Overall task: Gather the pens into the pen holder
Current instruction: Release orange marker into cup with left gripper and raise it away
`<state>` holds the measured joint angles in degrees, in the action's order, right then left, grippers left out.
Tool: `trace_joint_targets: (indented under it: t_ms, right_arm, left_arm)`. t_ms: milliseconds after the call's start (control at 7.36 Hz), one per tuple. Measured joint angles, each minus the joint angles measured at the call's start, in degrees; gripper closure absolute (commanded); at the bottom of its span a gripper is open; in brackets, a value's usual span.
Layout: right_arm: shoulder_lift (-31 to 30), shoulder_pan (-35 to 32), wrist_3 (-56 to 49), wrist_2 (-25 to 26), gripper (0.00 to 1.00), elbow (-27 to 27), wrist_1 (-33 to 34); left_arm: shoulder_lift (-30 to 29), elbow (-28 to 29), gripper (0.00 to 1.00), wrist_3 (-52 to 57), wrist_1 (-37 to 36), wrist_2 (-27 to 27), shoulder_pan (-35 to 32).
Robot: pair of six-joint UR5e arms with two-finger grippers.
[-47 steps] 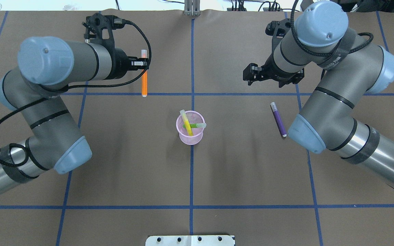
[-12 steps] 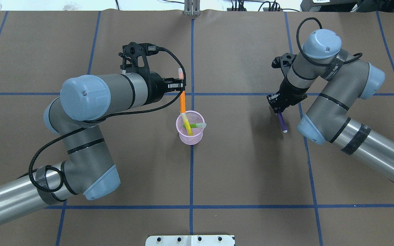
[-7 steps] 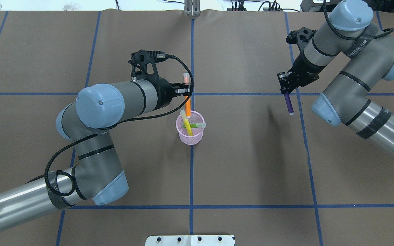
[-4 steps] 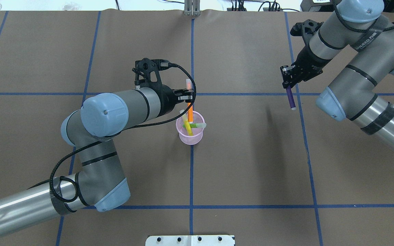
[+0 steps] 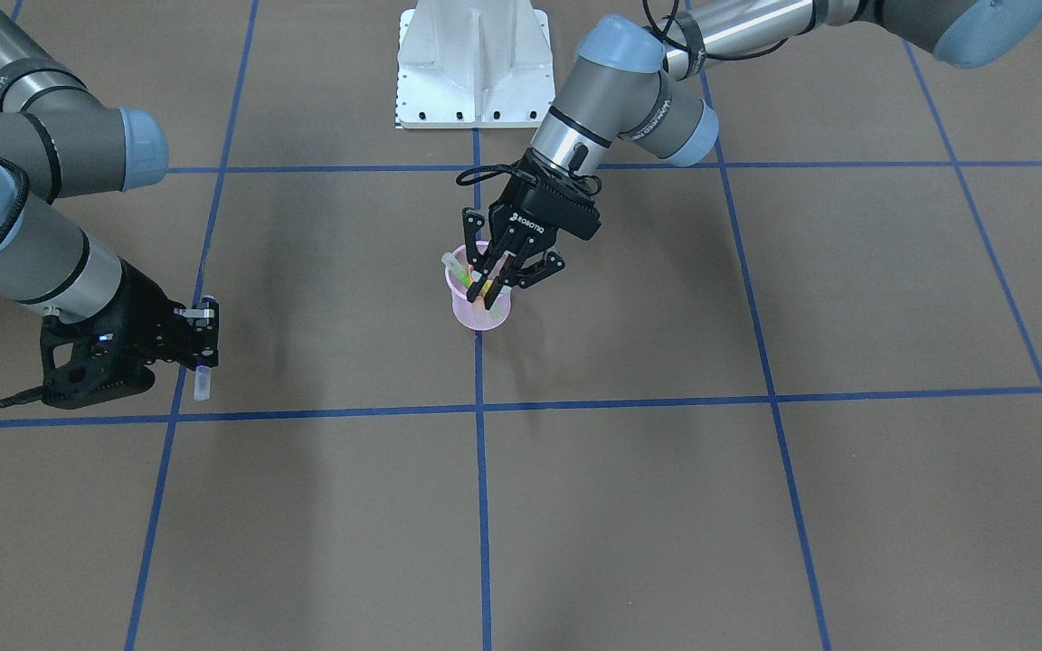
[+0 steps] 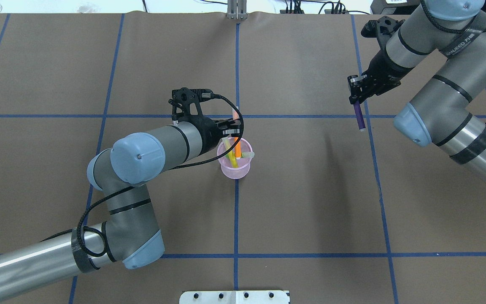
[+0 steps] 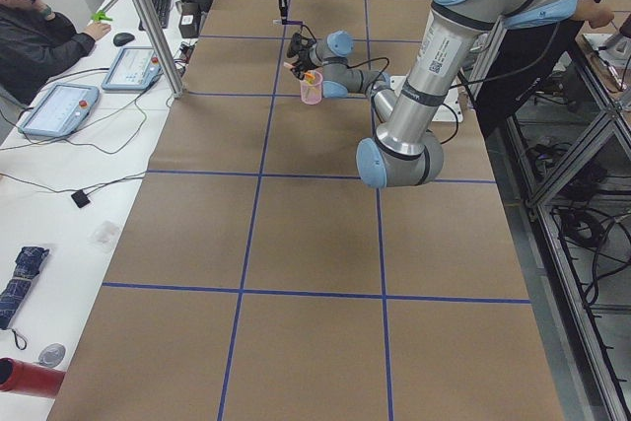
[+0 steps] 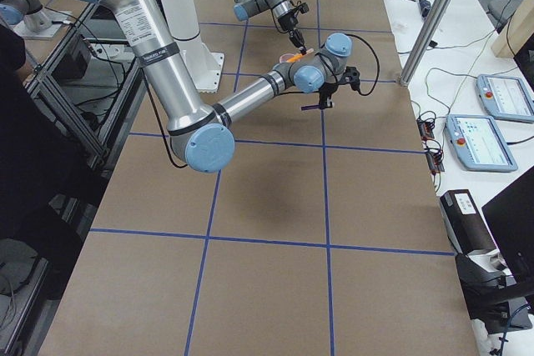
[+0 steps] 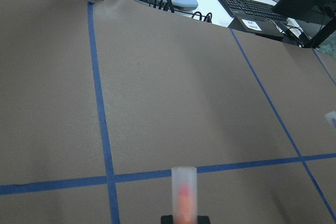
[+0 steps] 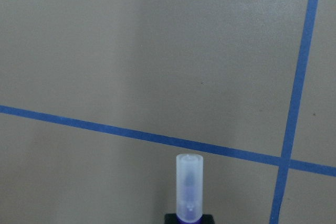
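Firstly, nearest the robot, we note the white base plate (image 6: 234,297) at the edge of the table (image 6: 310,202), which is covered in brown paper with a blue tape grid. Further out, the cup (image 6: 235,171) stands upright on the centre line of that grid. We record it as small, round, pink plastic, slightly tapered, with a solid rim and see-through sides. Two pens lean inside it and cross: a yellow pen (image 6: 233,161) and a green pen (image 6: 247,155), each with a whitish translucent cap at or above the rim. The left gripper (image 6: 233,128) hangs just over the far side of the rim, its fingers pinching the orange pen (image 6: 237,147) below the cap. This pen is slanted, its lower end inside the cup; we cannot tell whether it touches the bottom. The left wrist view shows its cap as clear plastic with an orange core, sticking up past the fingers. Farther out and well to the right, the right gripper (image 6: 353,90) is raised clear of the table, its fingers pressed onto the purple pen (image 6: 358,118). That pen is held near level in the air, well apart from the cup, with a small white tip at its near end and a translucent cap beyond the fingers. Beyond the table's far edge, a person (image 7: 35,32) sits.
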<state>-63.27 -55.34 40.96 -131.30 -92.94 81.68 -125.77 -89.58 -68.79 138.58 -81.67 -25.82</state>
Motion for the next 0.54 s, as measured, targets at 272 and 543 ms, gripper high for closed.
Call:
trace_joint_targets:
  t_ms: [272,543]
  right_arm:
    - [0.0,-0.2,0.1,0.0,1.00,-1.0,0.0]
    - [0.0,-0.6,0.1,0.1,1.00,-2.4,0.0]
  left_arm:
    - [0.2,-0.2,0.13,0.2,0.3,-0.1,0.0]
    - [0.5,-0.8,0.09,0.4,0.2,-0.4,-0.1]
